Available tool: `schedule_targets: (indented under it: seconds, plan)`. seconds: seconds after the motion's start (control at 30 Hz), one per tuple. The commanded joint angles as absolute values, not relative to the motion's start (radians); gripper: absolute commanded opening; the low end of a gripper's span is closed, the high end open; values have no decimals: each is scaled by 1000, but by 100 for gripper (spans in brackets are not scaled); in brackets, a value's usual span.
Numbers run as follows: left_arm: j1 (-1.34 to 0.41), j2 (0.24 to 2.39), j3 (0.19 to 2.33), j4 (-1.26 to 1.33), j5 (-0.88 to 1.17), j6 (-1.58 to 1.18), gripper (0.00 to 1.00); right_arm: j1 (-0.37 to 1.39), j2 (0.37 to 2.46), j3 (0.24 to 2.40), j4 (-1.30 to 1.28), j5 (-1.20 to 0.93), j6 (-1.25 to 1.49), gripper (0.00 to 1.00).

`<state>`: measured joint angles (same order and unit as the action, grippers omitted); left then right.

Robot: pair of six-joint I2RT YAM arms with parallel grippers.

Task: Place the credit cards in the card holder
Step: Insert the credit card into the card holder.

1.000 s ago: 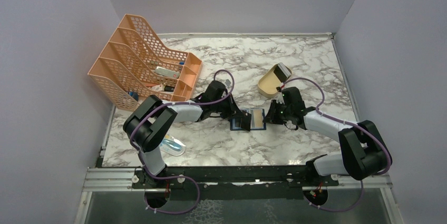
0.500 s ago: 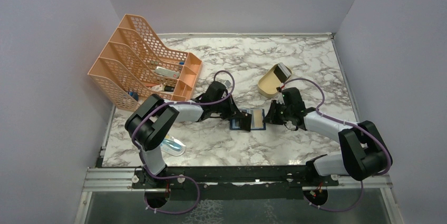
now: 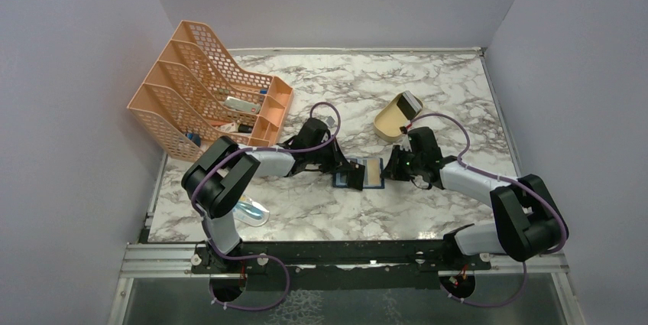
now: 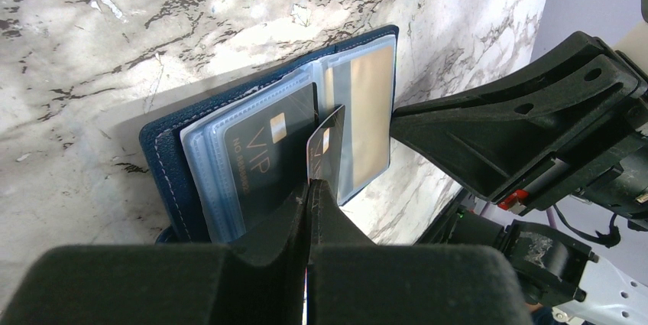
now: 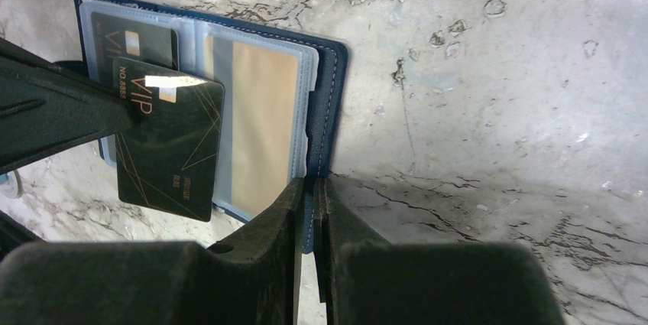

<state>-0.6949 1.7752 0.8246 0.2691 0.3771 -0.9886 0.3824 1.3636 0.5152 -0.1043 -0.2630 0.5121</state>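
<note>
- Two tools at work, both pinched together: the left tool (image 4: 309, 186) is clamped on one corner of a dark VIP card (image 5: 168, 141). The right tool (image 5: 307, 187) is clamped on the outer edge of the card holder (image 5: 334, 88).
- Held card is tilted up on edge over the holder's middle fold. Can't tell if its free end touches the plastic.
- Card holder lies open on the counter (image 5: 497, 111) between the two tools, navy cover down and clear sleeves (image 4: 200, 158) facing up.
- Sleeve on the left tool's side already has a second dark card (image 4: 264, 149). The sleeve on the right tool's side has a gold card (image 5: 260, 126).
- Step in hand, my read: slide the held card into a free sleeve, probably one of the stacked leaves by the fold.
- To do it well, drop the card to a shallow angle, lead with the free short edge and find the sleeve mouth first. Can't tell which way the mouth opens.
- Push slowly along the card's long side. The thin leaf will likely buckle if the edge catches.
- Right tool should pin the cover flat without lifting it, so the holder doesn't skid on the slick marble.
- Corner grip is small, so the card may pivot if it jams. Let go only once most of it is inside.
- Further out: tan tray (image 3: 388, 121) behind the right arm, with what looks like one more leaning card (image 3: 409, 102).
- Orange rack (image 3: 206, 88) at far left, not involved.
</note>
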Motion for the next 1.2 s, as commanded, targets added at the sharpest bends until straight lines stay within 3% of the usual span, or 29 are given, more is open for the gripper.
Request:
schedule_targets:
  seconds: [0.0,0.67,1.17]
  plan:
    - [-692,1795,818,259,325,-954,0,405,1385,492,-147,-291,513,11]
    - [-658,1808,859,205,296,-902,0,413,1386,492,-150,-296,517,10]
    - [-647,1836,947,136,437,-806,0,413,1388,517,-172,-264,503,9]
